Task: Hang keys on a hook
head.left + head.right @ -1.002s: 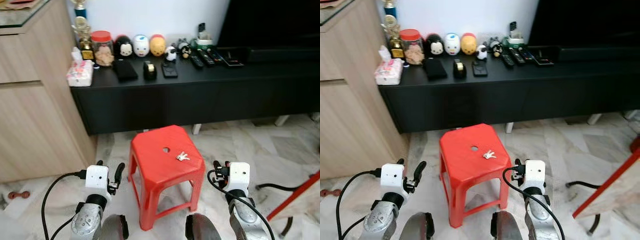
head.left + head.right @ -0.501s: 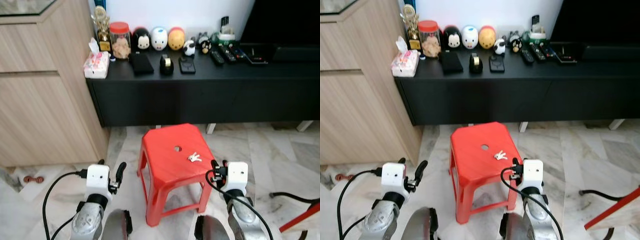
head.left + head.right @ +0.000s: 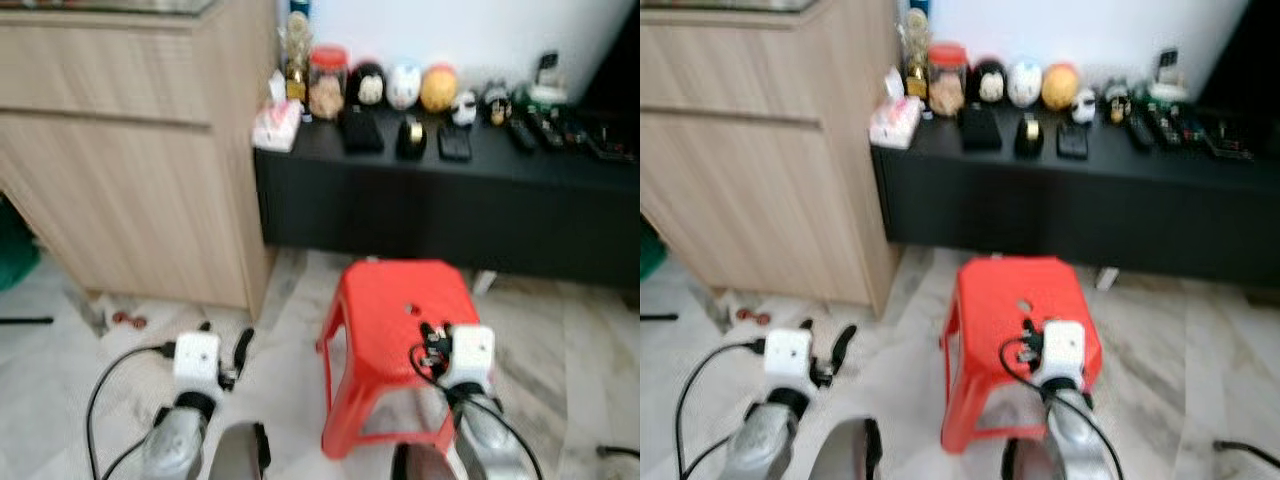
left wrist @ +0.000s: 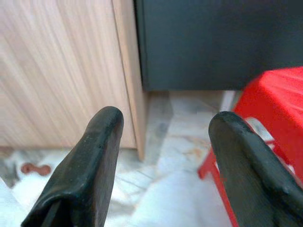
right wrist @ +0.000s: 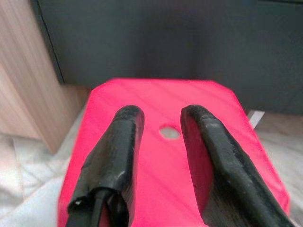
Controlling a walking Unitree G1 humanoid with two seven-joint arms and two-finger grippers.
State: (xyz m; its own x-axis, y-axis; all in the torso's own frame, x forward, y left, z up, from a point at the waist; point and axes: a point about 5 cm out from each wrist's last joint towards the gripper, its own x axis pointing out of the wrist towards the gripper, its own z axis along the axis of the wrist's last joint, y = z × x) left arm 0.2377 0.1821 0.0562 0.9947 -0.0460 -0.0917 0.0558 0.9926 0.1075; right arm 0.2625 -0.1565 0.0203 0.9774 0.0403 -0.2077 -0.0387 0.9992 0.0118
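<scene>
Right wrist view: right gripper parted, empty, over stool top, hole between the fingers | left gripper wide open above floor, stool beside | beyond: cabinet, console | keys can't be made out

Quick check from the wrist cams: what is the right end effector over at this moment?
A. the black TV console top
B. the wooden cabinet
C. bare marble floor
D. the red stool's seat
D. In the right wrist view the right end effector, fingers apart, is over the red stool, with the seat's centre hole between its fingers.
</scene>
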